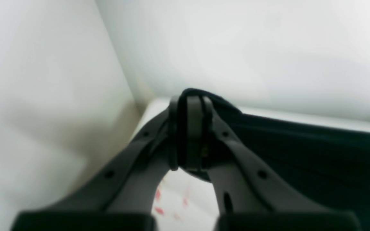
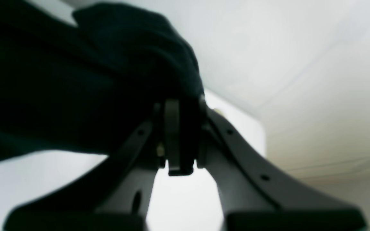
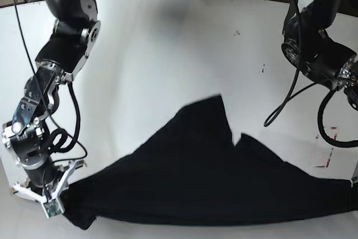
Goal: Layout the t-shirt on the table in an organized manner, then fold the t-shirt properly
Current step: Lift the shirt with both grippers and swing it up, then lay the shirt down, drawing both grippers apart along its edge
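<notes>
On the white table (image 3: 168, 54), the black t-shirt (image 3: 207, 177) stretches between both tools, left tool (image 1: 191, 134) and right tool (image 2: 180, 138) each pinching an end.

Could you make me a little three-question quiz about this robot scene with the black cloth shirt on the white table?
1. True or false: both grippers are shut on the black soft cloth t-shirt.
2. Which is stretched between the two arms? A) the shirt's near edge B) a cable C) nothing
3. Fill in: the small red tape marks lie on the smooth white table near the ___ arm.

Key:
1. True: the left gripper and right gripper each pinch black cloth.
2. A
3. left
</notes>
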Available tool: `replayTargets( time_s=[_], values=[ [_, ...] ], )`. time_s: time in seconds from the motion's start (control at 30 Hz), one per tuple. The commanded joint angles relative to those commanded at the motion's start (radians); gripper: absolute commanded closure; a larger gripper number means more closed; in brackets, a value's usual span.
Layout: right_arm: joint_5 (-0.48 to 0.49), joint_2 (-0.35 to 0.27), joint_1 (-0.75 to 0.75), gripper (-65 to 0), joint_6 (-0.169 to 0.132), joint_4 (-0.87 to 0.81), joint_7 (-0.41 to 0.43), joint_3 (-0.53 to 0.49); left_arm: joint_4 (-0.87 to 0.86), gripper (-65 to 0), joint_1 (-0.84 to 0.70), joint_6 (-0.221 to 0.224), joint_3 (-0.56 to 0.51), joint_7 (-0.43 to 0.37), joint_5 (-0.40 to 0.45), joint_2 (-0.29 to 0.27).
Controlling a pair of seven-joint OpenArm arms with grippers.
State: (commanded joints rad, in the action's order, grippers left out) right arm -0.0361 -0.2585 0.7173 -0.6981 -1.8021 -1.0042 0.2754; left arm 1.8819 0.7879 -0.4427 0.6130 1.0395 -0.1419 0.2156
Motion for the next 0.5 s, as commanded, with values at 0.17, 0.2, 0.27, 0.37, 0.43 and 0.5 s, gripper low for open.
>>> replayTargets(
  time_s=[0.17,0.2,0.27,0.37,0.43,0.5],
  values=[
    [0.000,-0.032,0.130,0.0,0.000,0.043,-0.003,-0.069,-0.002,0.0,0.084,0.000,-0.018,0.002,0.000,0.025],
    [0.000,-0.034,0.144,0.0,0.000,0.048,-0.003,-0.077,-0.003,0.0,0.092,0.000,-0.025,0.002,0.000,0.026],
    [0.000,-0.041,0.190,0.0,0.000,0.060,-0.003,-0.094,-0.005,0.0,0.106,0.000,-0.052,0.002,0.000,0.026],
    [0.006,-0.055,0.213,0.0,0.000,0.068,-0.009,-0.095,-0.003,0.0,0.103,0.000,-0.074,0.002,0.000,0.026],
    [0.006,-0.055,0.212,0.0,0.000,0.057,-0.028,-0.095,-0.003,0.0,0.075,0.000,-0.078,0.002,-0.002,0.025],
    [0.006,-0.055,0.187,0.0,0.000,0.038,-0.034,-0.092,-0.003,0.0,0.035,0.000,-0.078,0.002,-0.008,0.025]
  ],
)
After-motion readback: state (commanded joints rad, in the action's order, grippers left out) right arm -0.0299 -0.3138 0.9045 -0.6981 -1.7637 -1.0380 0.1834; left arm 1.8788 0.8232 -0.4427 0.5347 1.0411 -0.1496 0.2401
